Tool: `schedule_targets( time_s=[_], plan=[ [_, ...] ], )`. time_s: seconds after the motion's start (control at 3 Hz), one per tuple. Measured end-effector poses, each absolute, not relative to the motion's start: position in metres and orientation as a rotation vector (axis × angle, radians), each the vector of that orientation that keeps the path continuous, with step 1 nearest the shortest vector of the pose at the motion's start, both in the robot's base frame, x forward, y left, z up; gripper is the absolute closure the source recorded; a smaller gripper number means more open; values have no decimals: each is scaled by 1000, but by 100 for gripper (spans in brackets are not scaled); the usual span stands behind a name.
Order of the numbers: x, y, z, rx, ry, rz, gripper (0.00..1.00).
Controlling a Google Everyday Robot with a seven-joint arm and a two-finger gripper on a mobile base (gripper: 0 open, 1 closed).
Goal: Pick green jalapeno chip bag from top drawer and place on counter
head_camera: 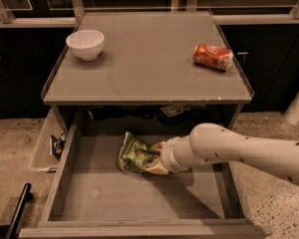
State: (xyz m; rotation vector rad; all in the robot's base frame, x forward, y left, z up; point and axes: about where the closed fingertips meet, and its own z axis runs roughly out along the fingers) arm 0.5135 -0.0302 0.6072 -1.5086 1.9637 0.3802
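Camera view | claw (155, 158) in top drawer (114, 195) | grips crumpled green jalapeno chip bag (133, 155)

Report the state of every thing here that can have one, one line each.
top drawer: pulled open.
green jalapeno chip bag: crumpled, inside the drawer, not yet on the counter.
gripper: down in the drawer, at the bag's right edge.
soda can: lying on its side on the counter, right rear.
bowl: upright on the counter, left rear.
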Motion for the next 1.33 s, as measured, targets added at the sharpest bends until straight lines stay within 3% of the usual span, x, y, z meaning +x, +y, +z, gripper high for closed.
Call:
schedule_targets(
  time_s=[0.33, 0.67, 1.33],
  plan=[
    [514, -30, 607, -1509, 1964, 380, 88],
    [513, -30, 607, -1509, 1964, 380, 100],
    [508, -34, 624, -1521, 1935, 382, 100]
  ],
)
